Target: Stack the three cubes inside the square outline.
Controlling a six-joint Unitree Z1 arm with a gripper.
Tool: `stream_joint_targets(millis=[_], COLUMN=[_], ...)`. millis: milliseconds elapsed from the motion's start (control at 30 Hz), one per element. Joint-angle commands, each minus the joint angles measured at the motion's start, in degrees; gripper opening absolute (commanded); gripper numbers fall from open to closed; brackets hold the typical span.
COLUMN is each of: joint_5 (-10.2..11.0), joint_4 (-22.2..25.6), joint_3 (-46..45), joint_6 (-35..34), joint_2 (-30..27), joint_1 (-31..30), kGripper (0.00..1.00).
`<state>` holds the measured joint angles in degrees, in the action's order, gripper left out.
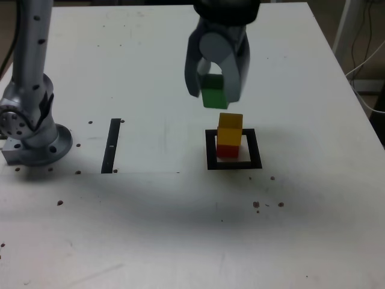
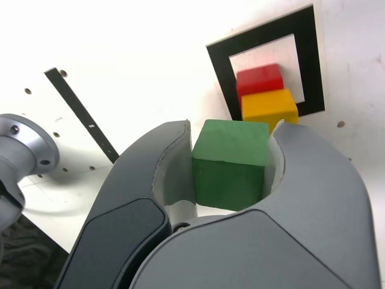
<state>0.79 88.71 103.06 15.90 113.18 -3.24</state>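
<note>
pincer (image 1: 215,90) clamped on the green cube (image 1: 214,96), its two fingers on opposite sides of it, up in the top centre of the exterior view, clear of the table (image 1: 162,223). just right of centre in that view, the yellow cube (image 1: 230,129) sits on the red cube (image 1: 227,151), and the red one stands within the black square outline (image 1: 212,167).

the relation that matters: in the exterior view the stack lies below the held cube in the picture and a little to its right; in the wrist view the yellow top (image 2: 269,107) shows just beside the green block, partly behind one finger. so the coming move, as i judge it, is a short carry sideways until green is over yellow, then lowering and letting go. dropping too early could knock yellow with green's lower edge and tip the stack.
</note>
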Motion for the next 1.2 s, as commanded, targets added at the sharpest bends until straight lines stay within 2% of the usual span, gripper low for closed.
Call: stream_joint_targets(millis=[0, 433, 667, 733, 867, 933, 1167], joint_5=[-0.2, -1.0, -0.6, -0.5, -0.3, -0.3, -0.3], joint_4=[0.4, -0.1, -0.4, -0.4, -0.8, -0.9, -1.1], joint_3=[0.7, 2.5, 2.9, 2.7, 2.4, 2.4, 2.3], joint_6=[-0.6, -1.6, -1.6, -1.5, -1.3, -1.3, -1.3], joint_2=[1.2, 4.4, 5.0, 5.0, 5.0, 4.9, 4.7], joint_1=[-1.0, -2.0, -2.0, -2.0, -2.0, -2.0, -2.0], kGripper=[0.24, 0.24, 0.25, 0.36, 0.83, 0.97, 1.0])
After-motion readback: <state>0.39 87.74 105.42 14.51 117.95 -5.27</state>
